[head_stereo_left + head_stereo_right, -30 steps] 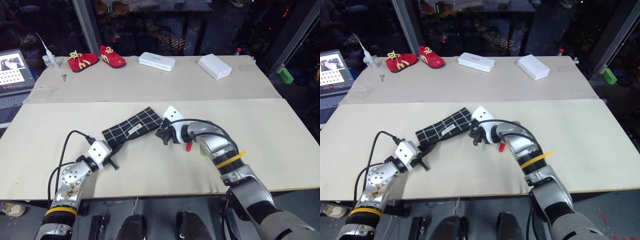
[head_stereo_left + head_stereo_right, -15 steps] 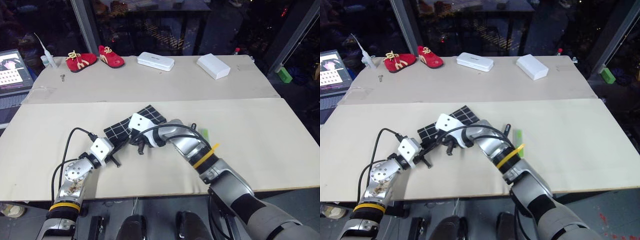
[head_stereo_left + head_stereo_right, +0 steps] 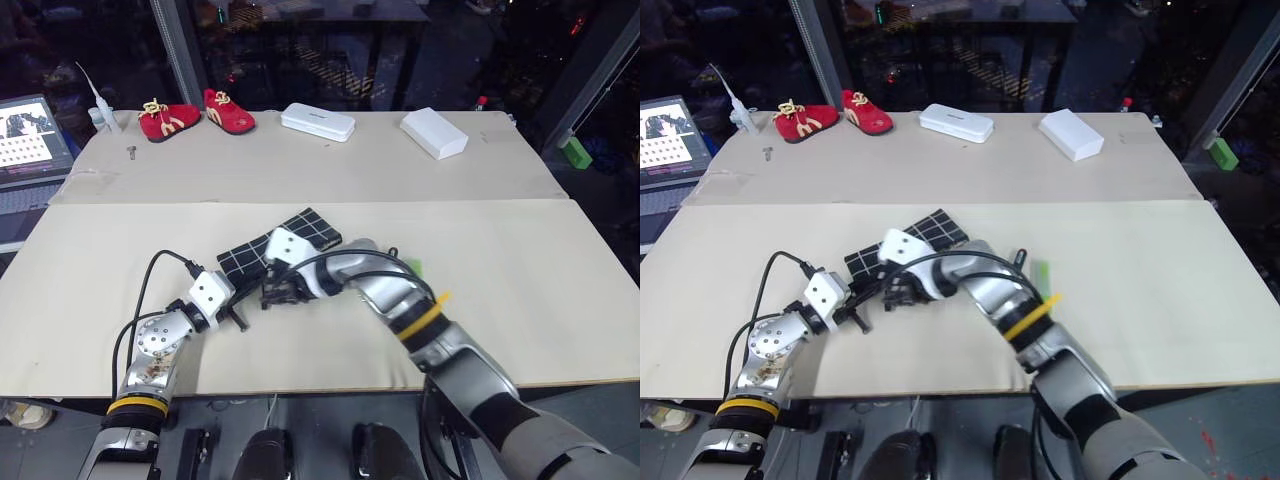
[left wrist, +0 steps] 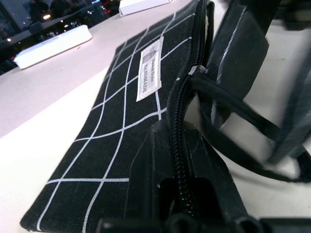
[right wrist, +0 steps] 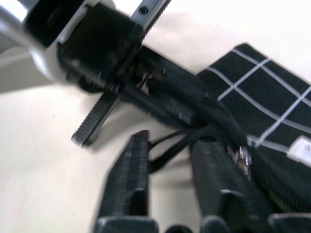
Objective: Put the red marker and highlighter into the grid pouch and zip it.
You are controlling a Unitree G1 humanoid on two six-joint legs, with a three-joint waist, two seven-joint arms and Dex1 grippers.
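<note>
The grid pouch lies slanted on the table, its white label facing up. My left gripper is shut on the pouch's near end, pinching the zipper line. My right gripper sits right beside it with its fingers apart, and the black zipper pull loop runs between them. The lime-green highlighter lies on the table to the right of the pouch, behind my right forearm. A slim black pen beside it looks like the red marker; its red end is hidden.
Along the far edge of the table are a pair of red shoes, a white case and a white box. A laptop sits at the far left and a small green block off the table at right.
My right gripper moved left along the pouch from its far end to the near end by my left gripper, and its fingers, shut before, now stand apart. The left gripper held still.
</note>
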